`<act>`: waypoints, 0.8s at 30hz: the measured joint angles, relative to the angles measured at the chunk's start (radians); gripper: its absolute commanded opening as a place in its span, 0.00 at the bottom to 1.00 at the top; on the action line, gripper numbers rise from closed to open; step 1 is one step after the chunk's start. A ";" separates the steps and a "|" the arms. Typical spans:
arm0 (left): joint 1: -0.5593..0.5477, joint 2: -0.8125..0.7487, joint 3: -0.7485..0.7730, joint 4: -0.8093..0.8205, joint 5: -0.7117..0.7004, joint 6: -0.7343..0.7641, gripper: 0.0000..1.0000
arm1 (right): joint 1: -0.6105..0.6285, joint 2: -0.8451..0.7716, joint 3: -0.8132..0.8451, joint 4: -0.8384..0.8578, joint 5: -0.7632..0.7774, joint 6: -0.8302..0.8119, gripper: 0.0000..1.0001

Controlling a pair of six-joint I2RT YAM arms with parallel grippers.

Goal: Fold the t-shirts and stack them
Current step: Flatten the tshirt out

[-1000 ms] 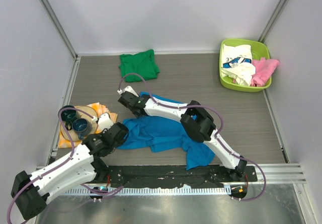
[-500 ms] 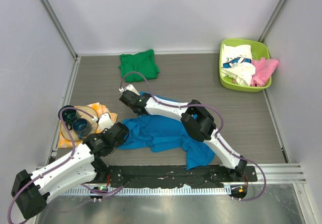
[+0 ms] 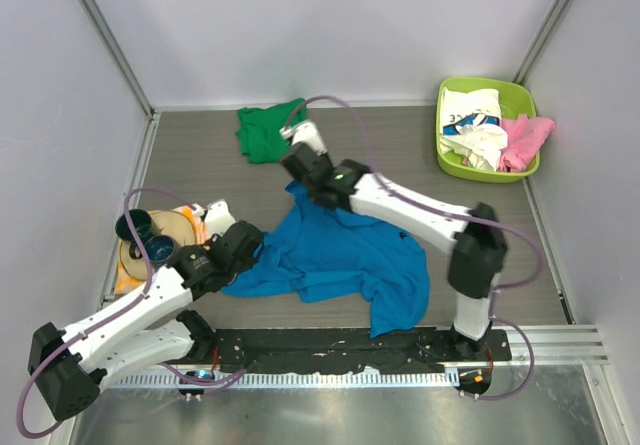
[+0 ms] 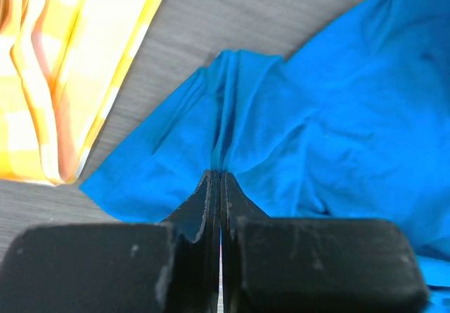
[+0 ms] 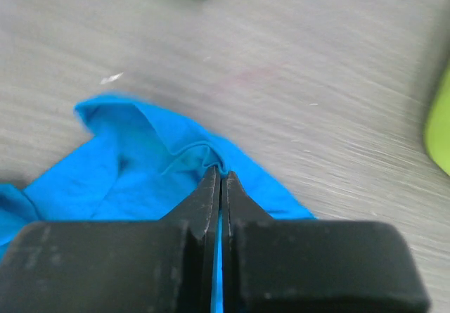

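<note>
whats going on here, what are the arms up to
Both arms are working on the blue t-shirt, which lies partly spread out and rumpled in the middle of the table. The left gripper is pinched shut on its near left edge, and the right gripper is pinched shut on its far edge. A green t-shirt lies at the far side, apparently roughly folded. A white shirt and a pink shirt wait in the lime basket.
</note>
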 measured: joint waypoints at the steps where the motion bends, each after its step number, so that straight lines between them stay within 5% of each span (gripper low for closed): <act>1: 0.000 0.011 0.026 0.002 -0.003 0.011 0.00 | -0.016 -0.067 -0.020 0.001 0.014 0.003 0.01; 8: 0.023 0.044 0.254 -0.011 -0.029 0.118 0.00 | -0.080 -0.475 -0.097 -0.023 0.147 0.021 0.01; 14: 0.029 0.045 0.608 -0.093 -0.035 0.232 0.00 | -0.073 -0.741 -0.088 -0.082 0.192 0.013 0.01; 24: 0.031 -0.166 1.015 -0.104 0.140 0.429 0.00 | -0.074 -1.038 0.220 -0.093 -0.091 -0.007 0.01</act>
